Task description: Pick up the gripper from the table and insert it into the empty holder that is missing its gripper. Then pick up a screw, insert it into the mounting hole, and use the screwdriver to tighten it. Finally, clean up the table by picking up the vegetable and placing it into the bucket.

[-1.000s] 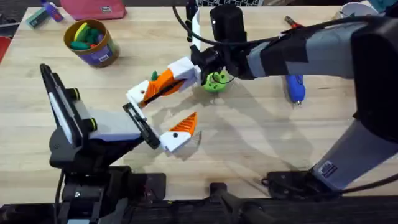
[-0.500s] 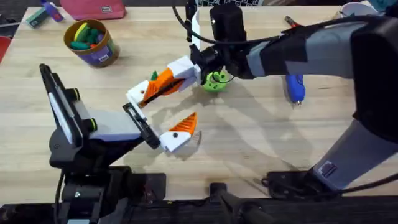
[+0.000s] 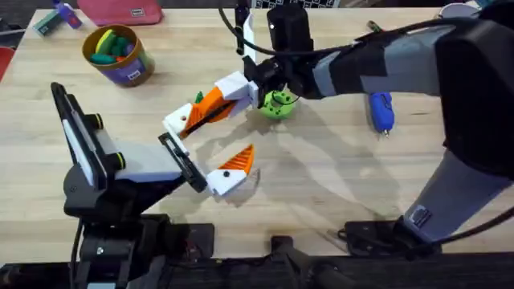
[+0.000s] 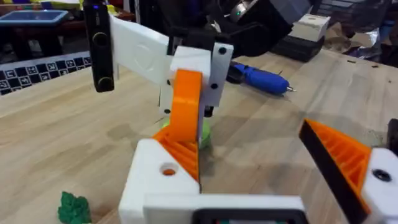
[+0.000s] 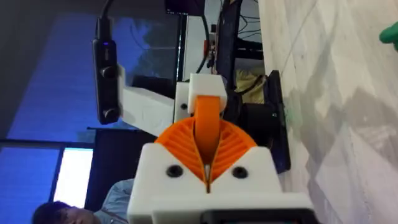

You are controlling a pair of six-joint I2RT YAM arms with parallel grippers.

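The right claw (image 3: 210,106), pressed together on the loose orange gripper (image 5: 207,127), holds it at the left claw's (image 3: 202,152) upper white holder (image 3: 178,121), centre of the overhead frame. The left claw is spread. The join is hard to make out. The green disc (image 3: 278,105) is half hidden behind the right arm. The screwdriver (image 3: 380,111) lies right; the bucket (image 3: 119,53) upper left. Bare table (image 3: 321,193) spreads lower centre.

1. Even, bright light fell from above on the wooden table (image 3: 321,193) in the overhead view.
2. Soft shadows spread on the table beside the right arm (image 3: 385,60).
3. That arm's near section looked large and slightly blurred.
4. Behind the holder (image 5: 202,93), the right wrist view was dim, with blue-lit screens.
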